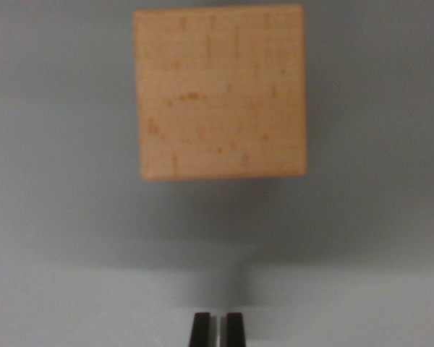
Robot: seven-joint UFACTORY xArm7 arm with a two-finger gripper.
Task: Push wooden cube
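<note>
A light wooden cube (219, 92) with small dark flecks fills the upper middle of the wrist view, resting on a plain grey surface (58, 217). Its image is sharp. My gripper (218, 329) shows at the bottom centre as two black fingertips (200, 330) standing almost together, with only a thin gap and nothing between them. The fingertips sit below the cube in the picture, apart from it, roughly in line with its middle.
A soft shadow (224, 231) lies on the grey surface between the cube and the fingertips. A lighter band of the surface (94, 303) runs along the bottom of the view.
</note>
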